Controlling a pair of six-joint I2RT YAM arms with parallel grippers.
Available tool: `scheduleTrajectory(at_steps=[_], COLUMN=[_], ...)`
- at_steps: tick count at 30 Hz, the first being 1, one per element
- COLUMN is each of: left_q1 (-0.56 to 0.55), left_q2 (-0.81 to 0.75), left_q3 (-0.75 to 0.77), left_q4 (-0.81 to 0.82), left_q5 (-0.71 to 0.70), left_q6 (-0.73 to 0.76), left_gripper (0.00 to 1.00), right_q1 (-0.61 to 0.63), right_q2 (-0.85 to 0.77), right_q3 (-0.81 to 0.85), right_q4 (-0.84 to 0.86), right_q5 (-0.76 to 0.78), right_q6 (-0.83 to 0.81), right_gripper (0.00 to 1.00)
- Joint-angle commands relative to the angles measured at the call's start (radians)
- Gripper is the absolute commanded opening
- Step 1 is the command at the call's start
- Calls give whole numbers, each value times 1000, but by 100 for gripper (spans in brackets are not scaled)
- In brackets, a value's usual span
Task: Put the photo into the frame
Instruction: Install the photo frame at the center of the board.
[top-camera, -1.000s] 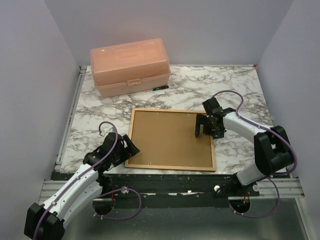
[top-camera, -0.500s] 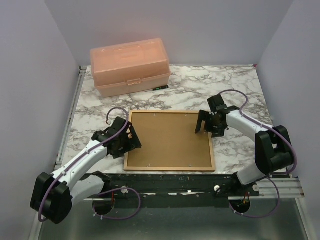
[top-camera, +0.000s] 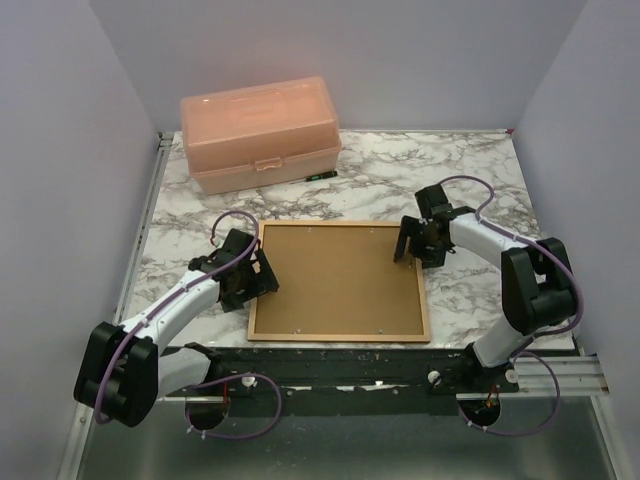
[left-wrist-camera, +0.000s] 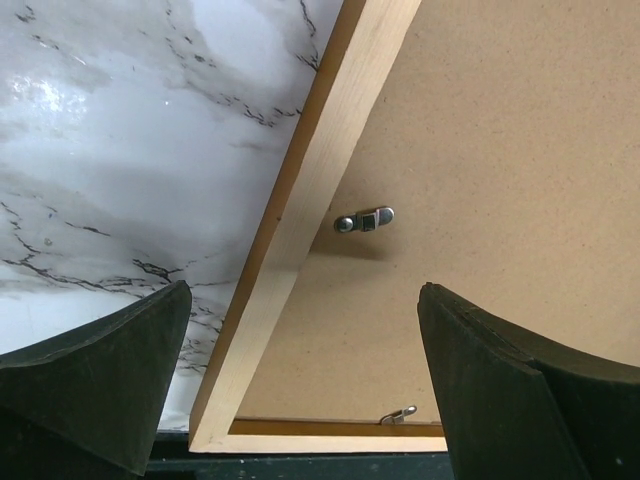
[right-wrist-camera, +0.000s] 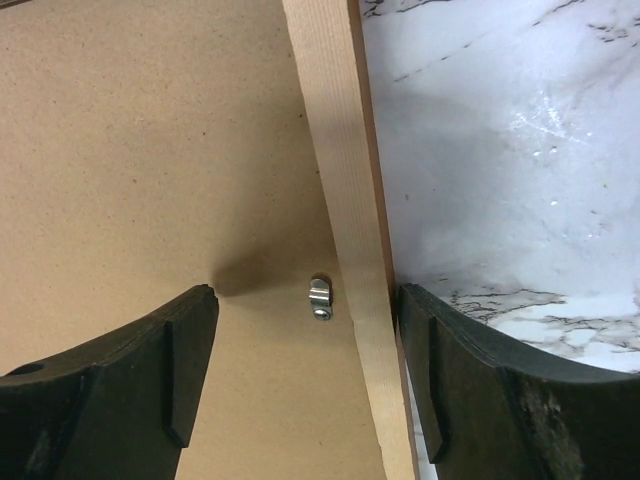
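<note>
Frame lies face-down mid-worktop w/ the backing board seated in it. Its long axis runs left-right, so the 2 short rails run near-far. Left tool hangs over the left rail, spread wide, 1 finger above the board and 1 above bare marble, w/ the left clip just inside the rail. Right tool mirrors this at the far part of the right rail, also spread, w/ the right clip btwn its fingers. Neither holds anything. Photo isn't visible in any view; can't tell if it's under the board. Each arm is nearest its own rail's clips, prob. the next targets.
</note>
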Motion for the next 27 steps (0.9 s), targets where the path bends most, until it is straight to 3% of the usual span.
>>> scheduleTrajectory(at_steps=[1, 6, 22, 27], left_q1=[13, 17, 21, 21], left_q2=[13, 20, 31, 41], left_q3=[8, -1, -20, -11], left_q4=[36, 51, 70, 56], left_q5=[1, 5, 31, 8], left_q6=[28, 34, 28, 42], left_gripper=[98, 98, 97, 97], right_q1=[-9, -17, -20, -19], right_q2=[8, 0, -22, -30], right_q3=[4, 1, -20, -26], right_q4=[38, 37, -32, -30], right_q5=[14, 67, 153, 144], right_q6=[20, 30, -4, -2], right_gripper=[77, 68, 0, 0])
